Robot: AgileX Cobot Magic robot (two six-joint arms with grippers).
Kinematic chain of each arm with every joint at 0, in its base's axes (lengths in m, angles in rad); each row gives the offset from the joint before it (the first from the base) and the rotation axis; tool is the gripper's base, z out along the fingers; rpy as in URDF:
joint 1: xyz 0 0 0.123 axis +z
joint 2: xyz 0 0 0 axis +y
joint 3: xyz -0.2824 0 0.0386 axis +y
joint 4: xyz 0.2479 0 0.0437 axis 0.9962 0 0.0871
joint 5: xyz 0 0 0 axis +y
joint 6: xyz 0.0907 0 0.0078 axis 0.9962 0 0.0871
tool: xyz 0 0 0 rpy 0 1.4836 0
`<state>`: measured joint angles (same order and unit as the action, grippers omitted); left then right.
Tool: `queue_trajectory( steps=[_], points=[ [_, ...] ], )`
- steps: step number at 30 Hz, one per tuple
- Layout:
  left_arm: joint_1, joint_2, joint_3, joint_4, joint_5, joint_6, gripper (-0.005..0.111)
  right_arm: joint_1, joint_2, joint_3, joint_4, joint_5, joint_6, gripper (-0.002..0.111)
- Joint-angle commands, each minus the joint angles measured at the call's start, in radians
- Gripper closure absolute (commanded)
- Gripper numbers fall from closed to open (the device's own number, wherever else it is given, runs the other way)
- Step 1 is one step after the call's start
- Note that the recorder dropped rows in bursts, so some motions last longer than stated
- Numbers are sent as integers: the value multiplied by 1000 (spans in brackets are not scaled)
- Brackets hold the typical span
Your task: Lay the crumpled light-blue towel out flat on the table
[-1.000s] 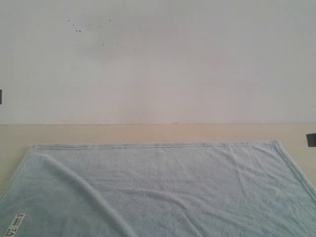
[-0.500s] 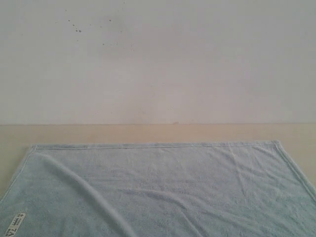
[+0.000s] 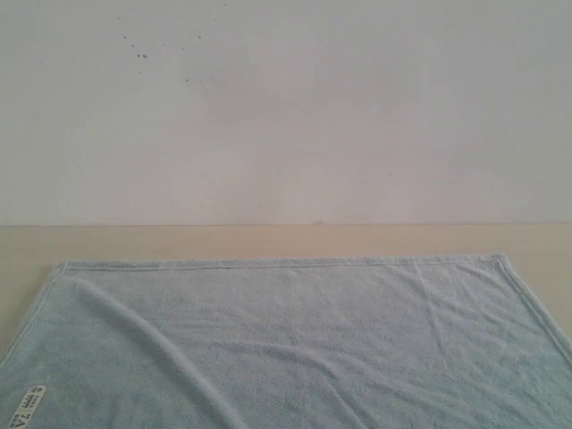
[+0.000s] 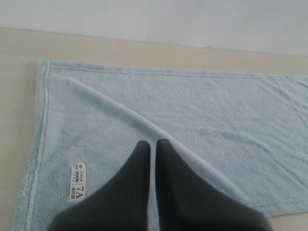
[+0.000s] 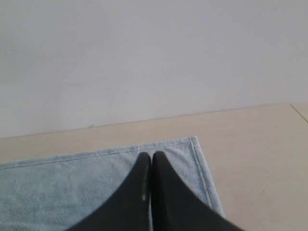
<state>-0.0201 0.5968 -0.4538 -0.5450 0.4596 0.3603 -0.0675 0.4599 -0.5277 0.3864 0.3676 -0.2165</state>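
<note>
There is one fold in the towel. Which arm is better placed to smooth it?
Left, probably. The fold runs ahead of the left tool; the right tool faces a smooth corner of the towel.

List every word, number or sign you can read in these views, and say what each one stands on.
"7A": the large characters on the small white label near one corner of the towel, read with some doubt.
Smaller print on the same label: too small and blurred to read.
No writing shows on the table or the wall.
</note>
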Motion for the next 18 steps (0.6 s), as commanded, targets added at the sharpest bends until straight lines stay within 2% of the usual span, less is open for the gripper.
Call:
queue_trajectory(
  steps=[1,18],
  points=[
    [-4,-6,5,-16,20,-4,103,-3,-19,3,4,4,9,108],
    [-4,-6,5,-19,15,-2,103,-3,-19,3,4,4,9,108]
  ],
)
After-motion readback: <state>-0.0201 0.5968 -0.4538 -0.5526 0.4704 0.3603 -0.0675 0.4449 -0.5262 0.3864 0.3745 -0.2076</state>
